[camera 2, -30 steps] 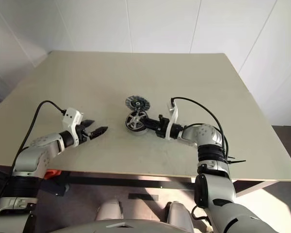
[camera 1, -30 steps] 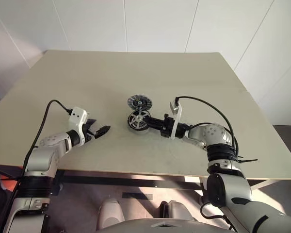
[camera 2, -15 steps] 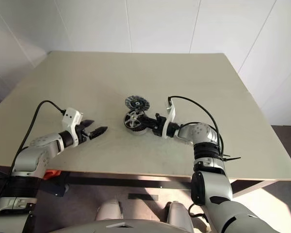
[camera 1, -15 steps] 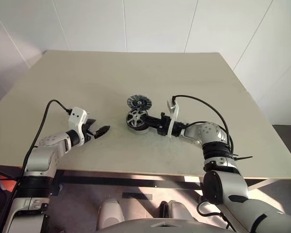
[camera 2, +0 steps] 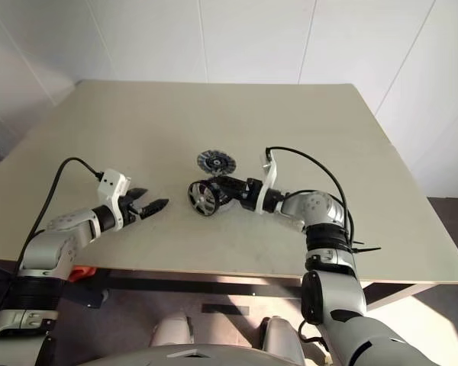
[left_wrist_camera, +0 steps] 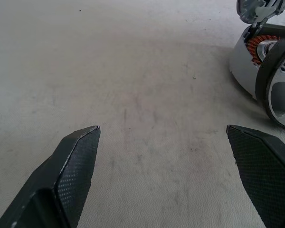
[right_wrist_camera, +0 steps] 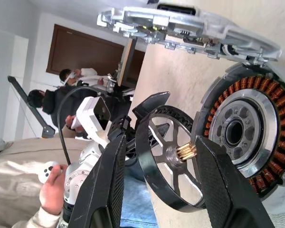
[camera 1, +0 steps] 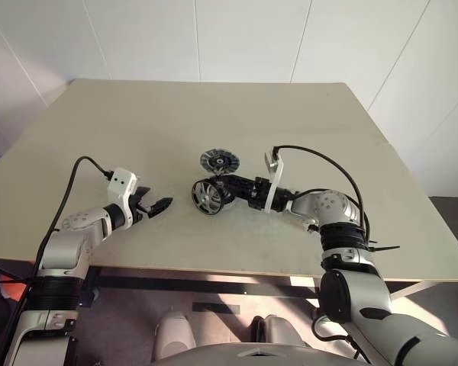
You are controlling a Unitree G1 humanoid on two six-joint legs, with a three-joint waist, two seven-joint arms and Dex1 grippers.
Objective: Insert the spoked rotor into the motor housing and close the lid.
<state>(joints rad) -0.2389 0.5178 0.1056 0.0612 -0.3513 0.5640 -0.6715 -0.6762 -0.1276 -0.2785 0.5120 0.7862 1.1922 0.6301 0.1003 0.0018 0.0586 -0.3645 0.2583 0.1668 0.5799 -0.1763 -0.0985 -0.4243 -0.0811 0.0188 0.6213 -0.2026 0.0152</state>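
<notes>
Neither of the two steps looks finished to us. The spoked rotor [right_wrist_camera: 171,156] stands on edge on the counter [camera 1: 214,114], between the fingers of our right hand [right_wrist_camera: 159,183], which reaches in from the right. The fingers are parted on either side of its dark rim, and we cannot tell whether they pinch it or merely flank it. Just beside the rotor, on the side toward the arm, the motor housing [right_wrist_camera: 242,133] sits flat on the counter, its copper-red windings and empty central hub facing up near the rotor's small brass pinion. So the rotor is near the housing's mouth but not seated.

The lid [camera 1: 218,160] stands on edge just beyond them, untouched. Our left hand [camera 1: 154,205] hovers well apart to the left, low over the counter, fingers spread wide and holding nothing.

We judge that seating the rotor in the housing comes first, then placing the lid over it.
</notes>
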